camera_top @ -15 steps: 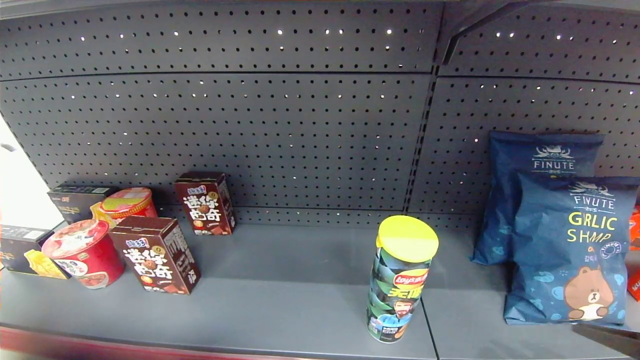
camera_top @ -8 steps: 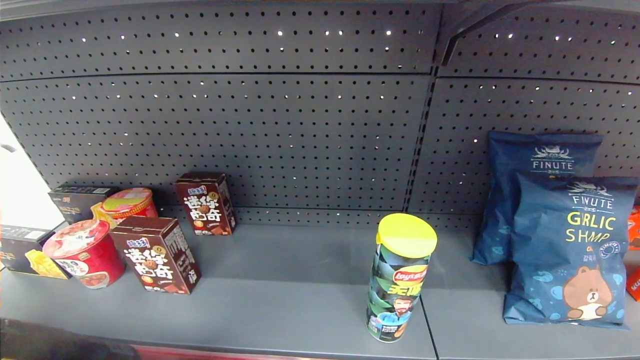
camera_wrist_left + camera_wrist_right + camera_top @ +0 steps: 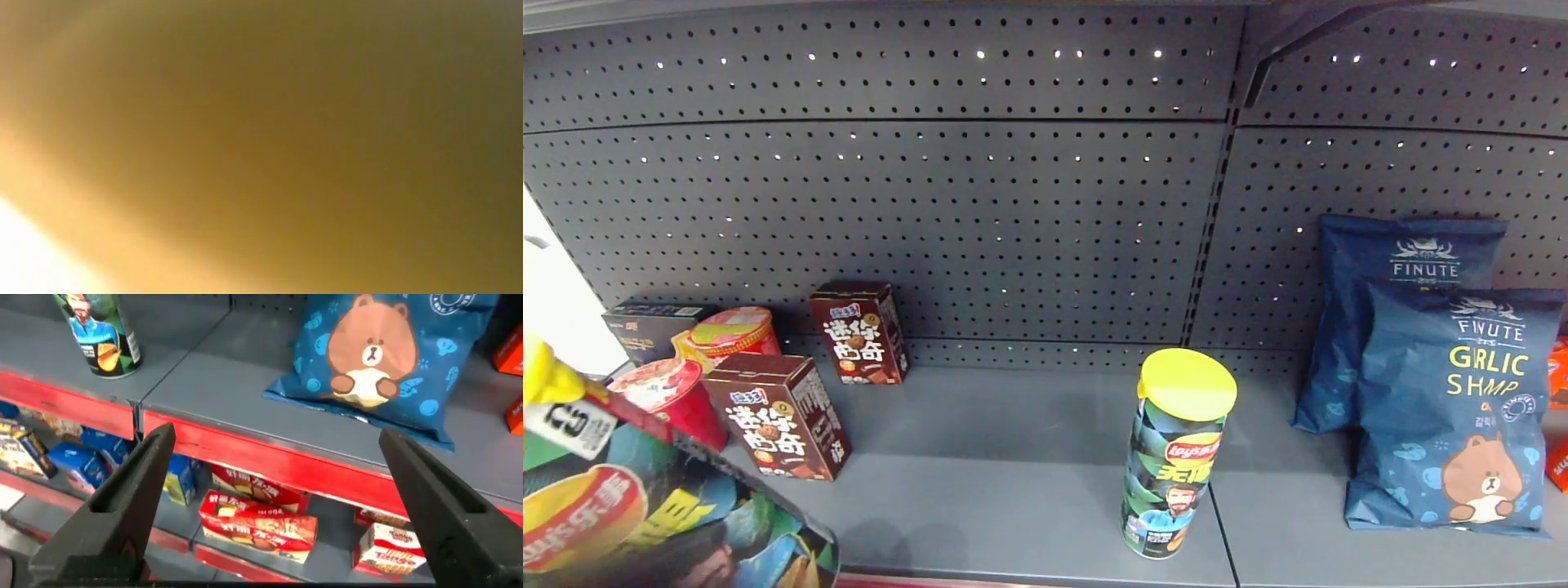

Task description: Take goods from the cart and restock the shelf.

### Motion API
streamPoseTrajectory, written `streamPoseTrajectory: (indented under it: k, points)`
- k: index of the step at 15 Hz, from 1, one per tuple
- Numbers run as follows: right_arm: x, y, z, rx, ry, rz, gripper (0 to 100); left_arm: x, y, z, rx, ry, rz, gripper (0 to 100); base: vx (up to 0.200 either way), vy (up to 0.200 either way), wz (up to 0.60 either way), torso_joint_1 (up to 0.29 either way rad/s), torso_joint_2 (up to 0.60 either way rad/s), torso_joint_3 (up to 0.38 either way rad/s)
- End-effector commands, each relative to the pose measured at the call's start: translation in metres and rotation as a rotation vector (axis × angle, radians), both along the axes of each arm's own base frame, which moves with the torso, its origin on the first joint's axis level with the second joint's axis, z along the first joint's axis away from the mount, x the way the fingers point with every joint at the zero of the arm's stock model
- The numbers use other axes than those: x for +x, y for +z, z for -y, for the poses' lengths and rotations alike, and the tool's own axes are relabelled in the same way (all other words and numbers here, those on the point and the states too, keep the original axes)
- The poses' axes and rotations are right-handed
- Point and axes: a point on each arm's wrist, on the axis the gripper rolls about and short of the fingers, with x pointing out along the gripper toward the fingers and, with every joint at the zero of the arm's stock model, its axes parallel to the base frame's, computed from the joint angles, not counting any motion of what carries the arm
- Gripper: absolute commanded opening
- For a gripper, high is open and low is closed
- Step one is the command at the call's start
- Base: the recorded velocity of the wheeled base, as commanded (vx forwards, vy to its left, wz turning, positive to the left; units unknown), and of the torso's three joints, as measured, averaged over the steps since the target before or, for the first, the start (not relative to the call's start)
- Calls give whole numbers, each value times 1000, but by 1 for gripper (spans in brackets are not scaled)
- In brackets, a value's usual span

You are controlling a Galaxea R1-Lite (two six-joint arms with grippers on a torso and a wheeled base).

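Head view, carried can: a chip can (image 3: 645, 506) with a yellow lid hangs tilted at the robot's near left, off the shelf board (image 3: 1013, 498), lid end towards the red noodle cups (image 3: 678, 392).
Head view, why aloft: judged to be stock from the cart, carried by the left claw on its way to the shelf.
Head view, standing can: a matching chip can (image 3: 1176, 457) stands upright near the front edge, right of centre, well apart from the carried one.
Head view, likely slot: bare board between the brown boxes (image 3: 780, 416) and the standing can; like goods are grouped, so a place beside its twin seems the aim.
Head view, blue bags (image 3: 1454, 408): they lean on the pegboard at far right, faces forward for display.
Left wrist view, yellow-brown blur (image 3: 261, 147): something sits pressed close to the lens, probably the carried can.
Left wrist view, left claw state: cannot tell.
Right wrist view, right claw (image 3: 278, 437): jaws wide apart, holding nothing, hanging in front of the shelf's red edge.
Right wrist view, goods relative to claw: standing can (image 3: 94, 331) and bear-printed bag (image 3: 384, 351) both lie beyond the tips, untouched.
Right wrist view, lower tier: boxed goods (image 3: 257, 523) sit beneath.
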Motion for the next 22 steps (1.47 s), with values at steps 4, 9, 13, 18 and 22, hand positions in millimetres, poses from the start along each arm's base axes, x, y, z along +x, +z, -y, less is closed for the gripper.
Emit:
streamPoseTrajectory:
  k: [4, 9, 13, 18, 22]
  points:
    - [-1, -2, 0, 10, 34, 8, 100, 61, -9, 27, 28, -65, -91, 0, 0, 0, 0, 0, 0, 0]
    - [-1, -2, -1, -19, 44, 15, 100, 63, -16, 28, 36, -78, -117, 0, 0, 0, 0, 0, 0, 0]
    - [-1, -2, -1, -27, 46, 17, 100, 67, -20, 34, 47, -100, -138, 0, 0, 0, 0, 0, 0, 0]
    - [-1, -2, -1, -26, 70, 18, 100, 68, -20, 34, 47, -102, -140, 0, 0, 0, -240, 2, 2, 1]
    - [-1, -2, -1, -27, 75, 18, 100, 72, -17, 36, 46, -102, -137, 0, 0, 0, 0, 0, 0, 0]
